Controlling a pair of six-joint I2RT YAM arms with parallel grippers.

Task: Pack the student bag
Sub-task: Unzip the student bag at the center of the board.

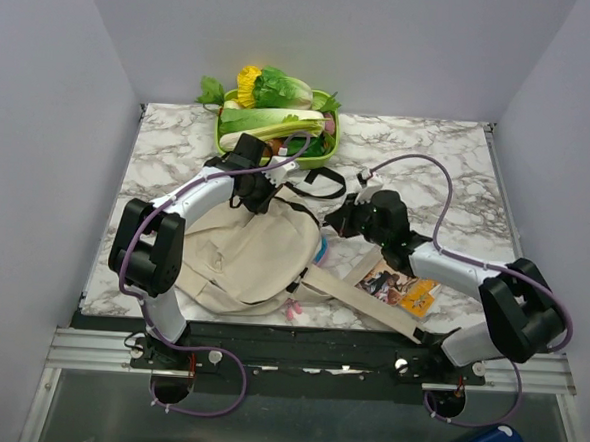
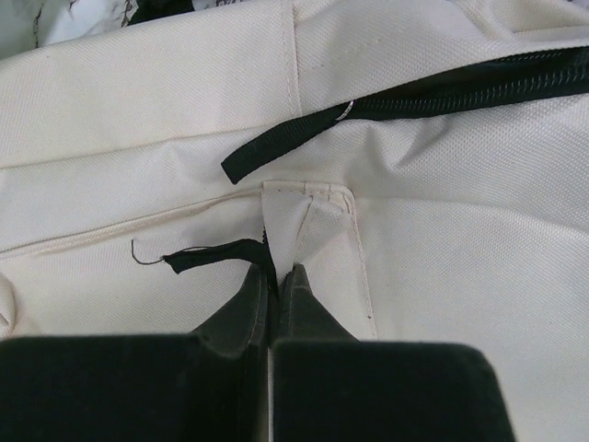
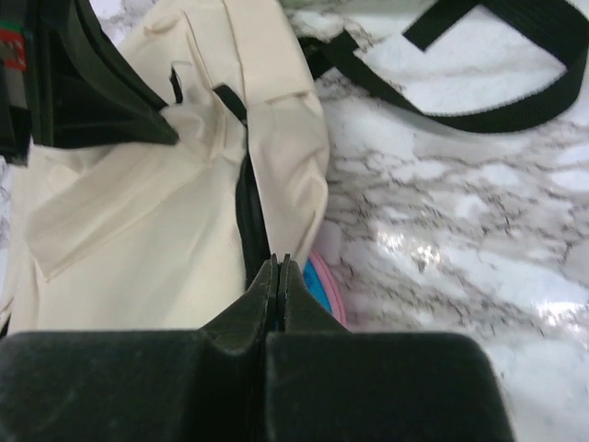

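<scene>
the left gripper (image 2: 275, 274) sat closest in its wrist view, its two black fingers pressed together and nipping the large soft cream canvas backpack (image 1: 243, 253) at a stitched cream tab, where a thin black pull strip (image 2: 213, 255) ran in to the fingertips. the right gripper (image 3: 279, 265) also had its fingers pressed together, tips against the backpack's black zipper line (image 3: 244, 198); whether anything thin was caught between them could not be told. the backpack lay flat on the white-and-grey marble table (image 1: 458, 181), left of centre and reaching the near edge, with one long wide beige strap (image 1: 370, 308) trailing toward the near right corner and a black webbing loop (image 1: 317, 182) lying toward the far edge. a pink-and-blue rounded object (image 3: 317, 281) peeked out from under the backpack's right side. a colourful printed booklet (image 1: 401, 286) lay near the near edge, right of the bag. a lime-green tray (image 1: 220, 136) of leafy vegetables stood at the far edge.
</scene>
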